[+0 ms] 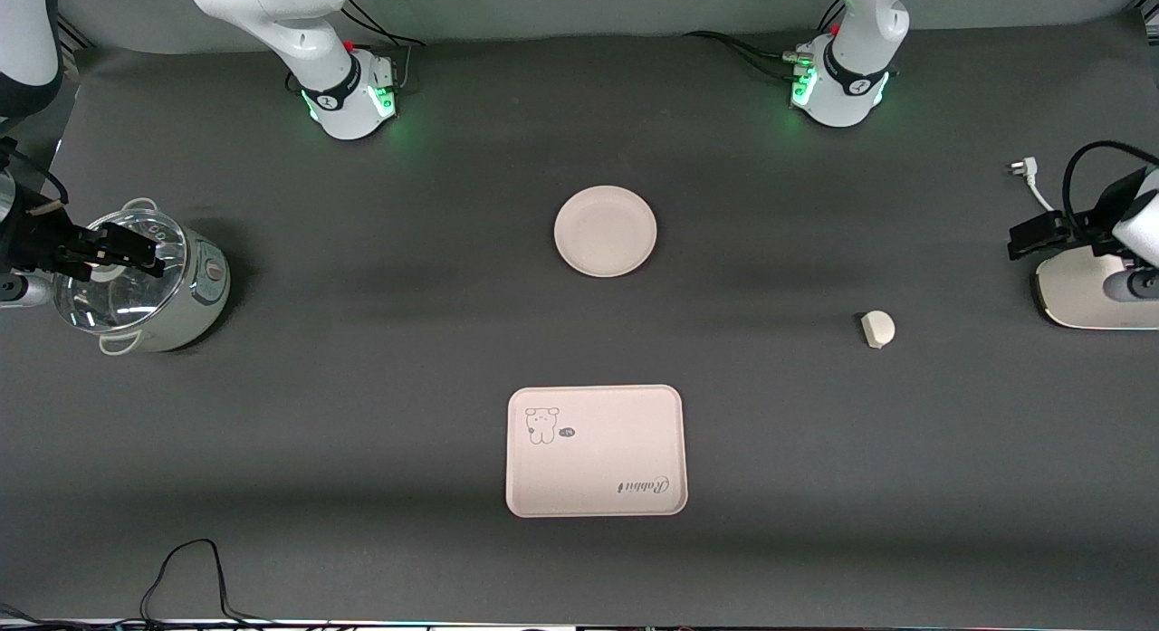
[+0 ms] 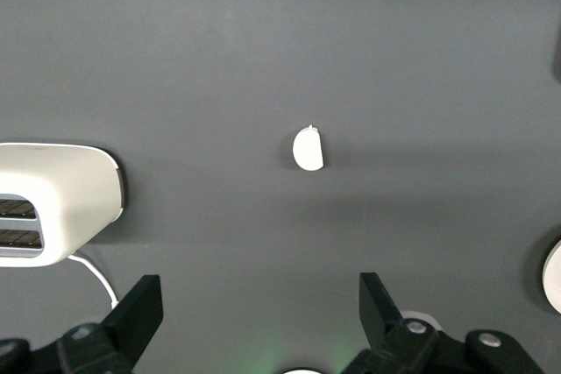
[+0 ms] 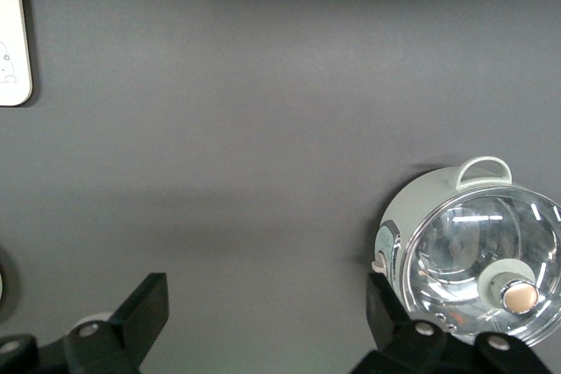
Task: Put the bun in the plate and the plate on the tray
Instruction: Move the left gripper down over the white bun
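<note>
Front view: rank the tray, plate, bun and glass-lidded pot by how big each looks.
1. tray, the largest.
2. glass-lidded pot, partly covered by the right gripper, so its full outline is unsure.
3. plate, clearly smaller than the tray.
4. bun, by far the smallest.

Both pincers [image 2: 259, 317] [image 3: 267, 317] raised, fingers apart.

We see the right gripper [image 3: 267, 317] at six o'clock, its two black fingers [image 3: 145, 313] spread wide over the dark table [image 3: 263, 129]. The pot [image 3: 421, 216], with a glass lid [image 3: 482, 251] and a loop handle [image 3: 484, 166], stands at four o'clock, and one fingertip overlaps its edge. A corner of the tray [image 3: 12, 41] shows at ten o'clock.
</note>
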Controlling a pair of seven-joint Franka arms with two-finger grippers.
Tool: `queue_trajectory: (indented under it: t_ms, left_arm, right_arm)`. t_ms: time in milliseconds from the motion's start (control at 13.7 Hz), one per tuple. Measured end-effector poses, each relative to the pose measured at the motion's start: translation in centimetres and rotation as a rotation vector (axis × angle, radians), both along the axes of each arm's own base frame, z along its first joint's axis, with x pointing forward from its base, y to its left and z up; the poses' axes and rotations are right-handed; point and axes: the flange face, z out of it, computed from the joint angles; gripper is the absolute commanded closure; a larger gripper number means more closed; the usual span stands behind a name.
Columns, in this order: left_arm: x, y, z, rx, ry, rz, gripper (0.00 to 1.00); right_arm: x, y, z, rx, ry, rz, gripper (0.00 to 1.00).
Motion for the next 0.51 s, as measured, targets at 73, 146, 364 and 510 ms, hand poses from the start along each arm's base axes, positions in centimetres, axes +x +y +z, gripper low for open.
queue_trajectory:
  t_ms: [73, 146, 364, 510]
  left_arm:
    - [0.4, 0.0, -1.1, 0.0, 0.018, 0.0, 0.0]
    - [0.8, 0.0, -2.3, -0.001, 0.037, -0.001, 0.0]
    - [3.0, -0.1, -7.7, -0.001, 0.067, -0.007, 0.0]
    - [4.2, -0.1, -13.0, -0.001, 0.061, -0.012, 0.0]
  right_arm:
    - [0.0, 0.0, 0.0, 0.0, -0.001, 0.0, 0.0]
    - [0.0, 0.0, 0.1, 0.0, -0.001, 0.0, 0.0]
    - [-0.1, 0.0, 0.1, 0.0, -0.002, 0.0, 0.0]
    - [-0.1, 0.0, 0.1, 0.0, -0.001, 0.0, 0.0]
